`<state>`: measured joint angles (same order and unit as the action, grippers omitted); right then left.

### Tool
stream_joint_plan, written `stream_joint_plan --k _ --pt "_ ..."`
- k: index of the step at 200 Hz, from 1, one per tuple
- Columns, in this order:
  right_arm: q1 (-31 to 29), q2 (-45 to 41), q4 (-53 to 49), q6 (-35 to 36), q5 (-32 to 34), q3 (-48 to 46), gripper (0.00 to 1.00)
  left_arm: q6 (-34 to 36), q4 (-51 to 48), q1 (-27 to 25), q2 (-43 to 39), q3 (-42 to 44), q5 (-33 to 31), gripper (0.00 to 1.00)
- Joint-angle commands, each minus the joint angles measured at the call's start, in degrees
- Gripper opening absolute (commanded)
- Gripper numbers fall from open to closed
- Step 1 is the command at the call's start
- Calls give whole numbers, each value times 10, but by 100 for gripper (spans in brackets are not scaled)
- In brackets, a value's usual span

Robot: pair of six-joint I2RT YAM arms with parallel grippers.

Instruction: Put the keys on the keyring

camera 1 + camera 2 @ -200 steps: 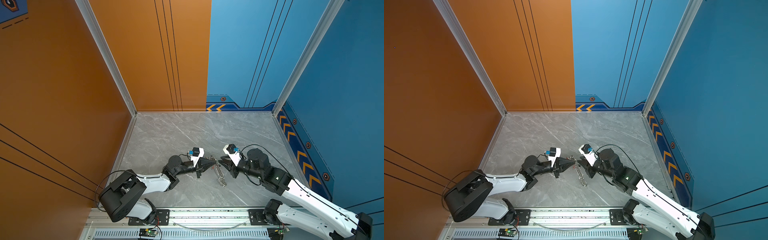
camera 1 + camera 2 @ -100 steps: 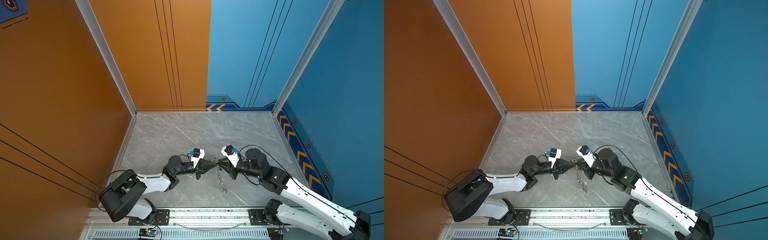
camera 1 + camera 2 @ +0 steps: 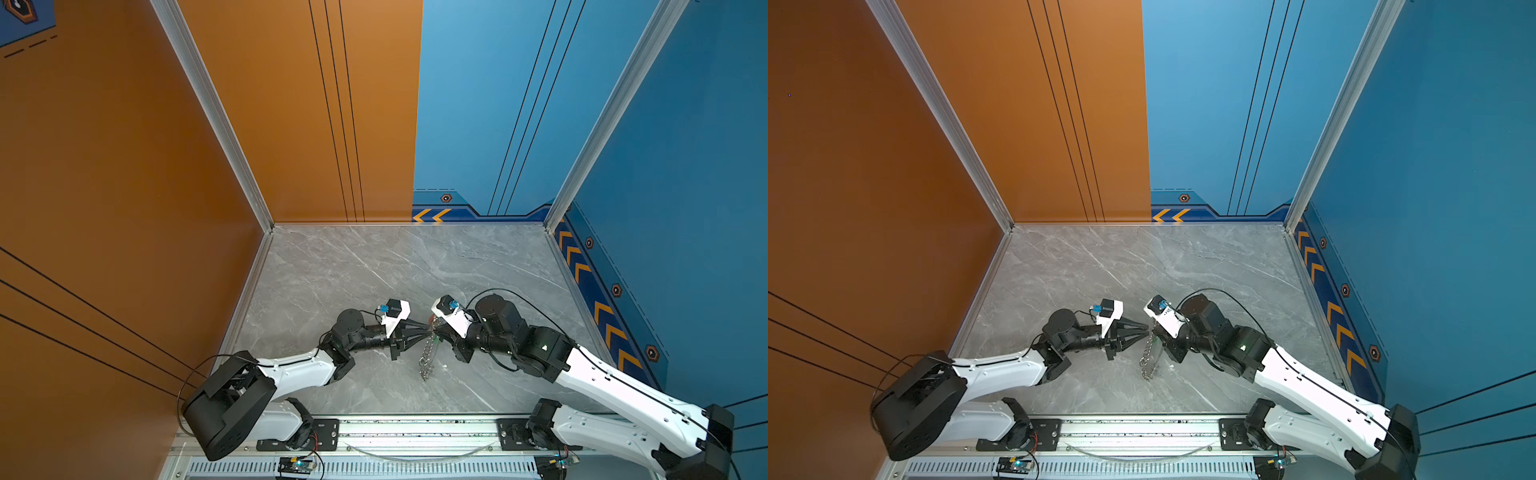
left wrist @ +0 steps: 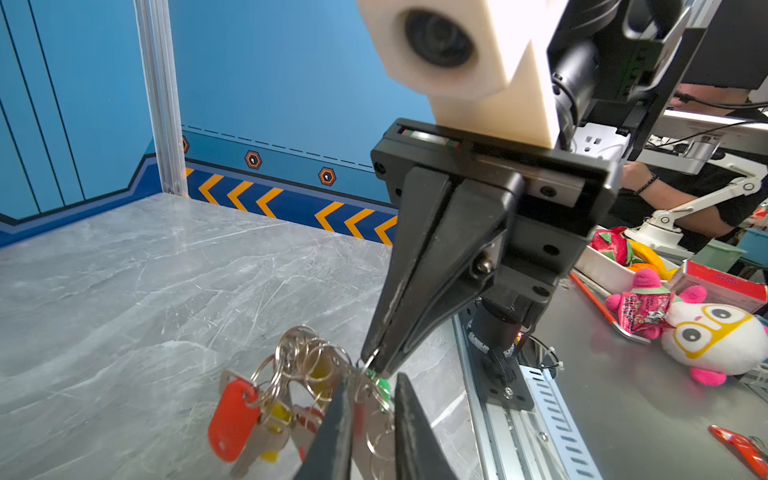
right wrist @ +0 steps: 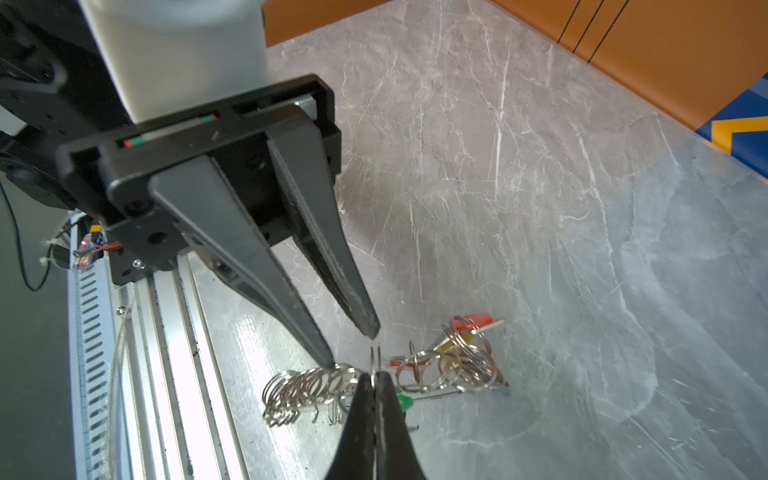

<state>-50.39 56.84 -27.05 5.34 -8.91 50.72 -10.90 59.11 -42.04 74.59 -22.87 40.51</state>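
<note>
The right tool (image 5: 375,377) is pinched shut on one wire ring of the keyring (image 5: 309,388) — the chain dangles clear of the tabletop (image 5: 540,208). The left tool (image 5: 352,345) stands slightly parted at the rings; the keys (image 5: 471,326) cluster just beside.

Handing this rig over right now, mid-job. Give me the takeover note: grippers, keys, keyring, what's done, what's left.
Left gripper: open, tips at the rings next to the right's grip.
Right gripper: shut on one ring of the keyring.
Keyring: a chain of wire rings trailing from that grip toward the table.
Keys: red- and yellow-tagged ones hang on rings already. A green tag sits by the right fingertips; I cannot tell whether it is attached.
Left: probably check the green one is threaded, then set everything down.
</note>
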Motion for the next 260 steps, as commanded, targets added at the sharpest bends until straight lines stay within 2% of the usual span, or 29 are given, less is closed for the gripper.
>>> stream_joint_plan --k 1,82,182,260 --pt "-8 4 -72 43 38 46 0 15 -29 5 -4 -14 8 21" --pt "-10 26 -116 101 -52 88 0 3 -29 5 1 -29 80 20" --pt "-10 36 -117 121 -72 99 0 2 -29 -2 19 -26 89 19" --pt "-10 41 -112 120 -86 98 0 0 -29 0 22 -35 93 3"
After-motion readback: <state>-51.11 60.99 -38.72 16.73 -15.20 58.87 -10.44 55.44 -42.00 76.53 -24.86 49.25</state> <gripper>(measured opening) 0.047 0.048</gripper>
